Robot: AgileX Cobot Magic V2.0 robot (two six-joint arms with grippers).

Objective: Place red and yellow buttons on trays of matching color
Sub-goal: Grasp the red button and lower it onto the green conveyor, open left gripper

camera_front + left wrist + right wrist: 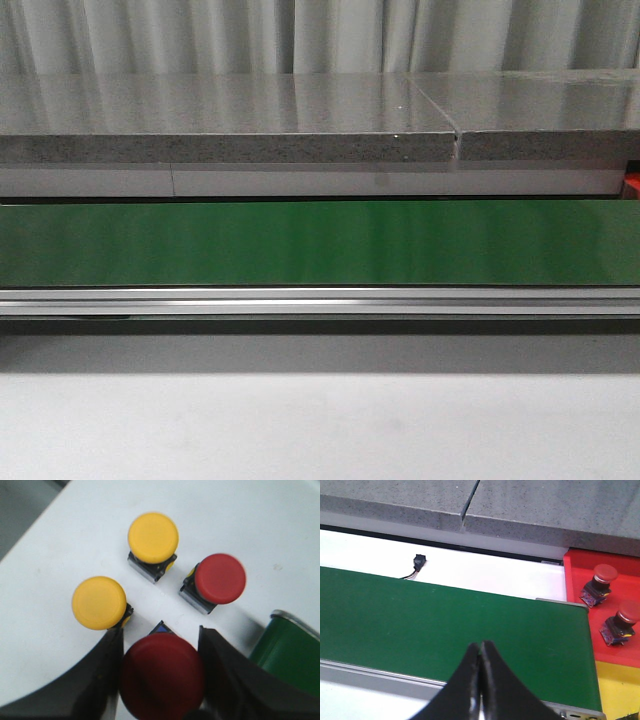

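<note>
In the left wrist view my left gripper (161, 635) is closed around a dark red button (161, 675), one finger on each side of its cap. Beyond it on the white table stand two yellow buttons (153, 537) (98, 603) and another red button (220, 578). In the right wrist view my right gripper (480, 645) is shut and empty above the green belt (445, 620). A red tray (580, 575) holds two red buttons (603, 574) (628, 611). A yellow tray (617, 690) lies beside it. No gripper shows in the front view.
The green conveyor belt (320, 243) runs across the front view with a metal rail (320, 298) on its near side and grey slabs (230, 130) behind. The belt's end (292, 650) shows in the left wrist view. A small black connector (420, 560) lies behind the belt.
</note>
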